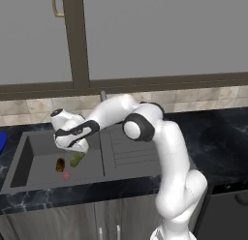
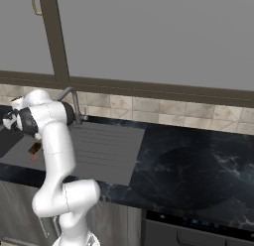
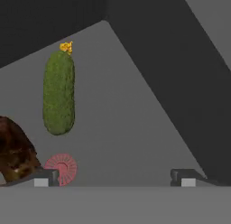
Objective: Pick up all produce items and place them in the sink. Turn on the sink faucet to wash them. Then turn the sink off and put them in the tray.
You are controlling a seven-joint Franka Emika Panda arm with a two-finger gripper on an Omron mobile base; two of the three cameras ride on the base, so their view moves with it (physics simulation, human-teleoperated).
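Both produce items lie on the floor of the dark grey sink (image 1: 29,159): a green cucumber (image 3: 58,94) with a yellow tip, and beside it a stubby brown-orange oblong (image 3: 13,151). From the left base view, the cucumber (image 1: 76,159) and the oblong (image 1: 60,164) lie just below my hand. My gripper (image 3: 115,178) hangs above the basin, open, with nothing between its fingertips (image 3: 45,178). The cucumber lies ahead and to the left of the gap. The grey faucet (image 2: 74,103) stands behind the sink. A sliver of the blue tray (image 1: 1,142) shows at the left edge.
A small flat red spot (image 3: 63,168) sits on the basin floor by the oblong. The ribbed drainboard (image 2: 101,146) lies right of the basin, then black marble counter (image 2: 188,165). The basin walls rise close around the hand.
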